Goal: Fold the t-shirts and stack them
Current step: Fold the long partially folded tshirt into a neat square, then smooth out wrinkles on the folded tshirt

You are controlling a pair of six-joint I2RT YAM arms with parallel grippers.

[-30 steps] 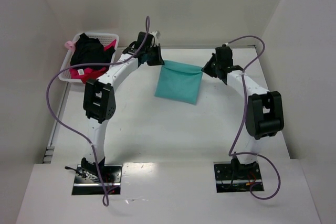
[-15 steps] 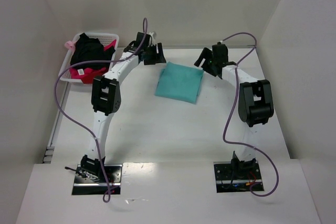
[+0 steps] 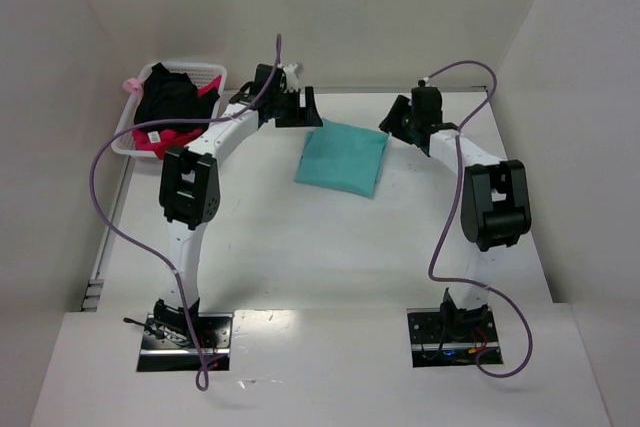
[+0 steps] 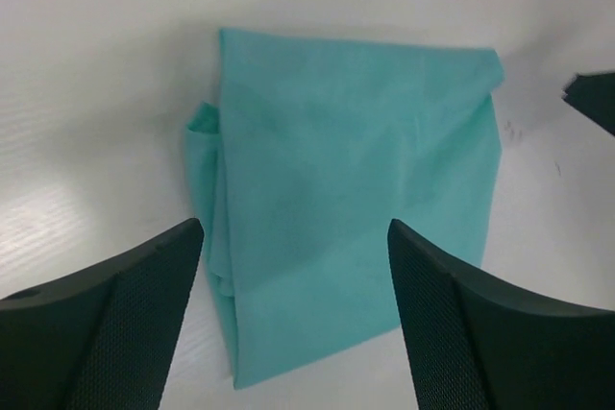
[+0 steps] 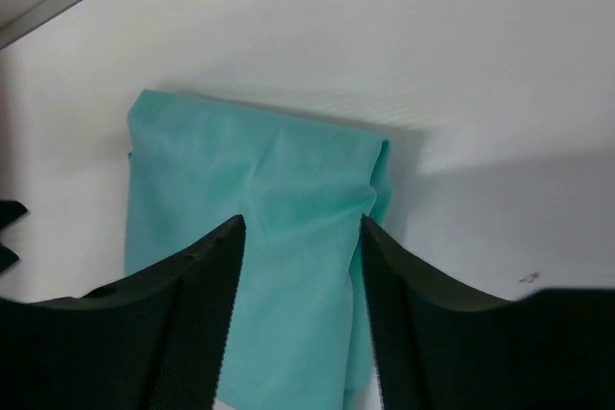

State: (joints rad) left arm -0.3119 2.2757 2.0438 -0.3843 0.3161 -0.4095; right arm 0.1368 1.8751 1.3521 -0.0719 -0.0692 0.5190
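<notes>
Top external view: a white table (image 3: 300, 247) is seen carrying everything. A white lattice basket (image 3: 216, 73) is set at the table's far left corner. A black t-shirt (image 3: 170, 97) is heaped in it beside a pink-red t-shirt (image 3: 165, 142), both unfolded. A teal t-shirt (image 3: 342, 159) is laid on the table near the far edge, about midway between the left and right edges, folded into a rough rectangle. The left gripper (image 3: 300, 111) is held just beside its far left corner, fingers spread apart and nothing grasped. The right gripper (image 3: 392, 119) is held just beside the far right corner, fingers likewise parted and empty. In both wrist views the cloth is seen beneath the gap.
</notes>
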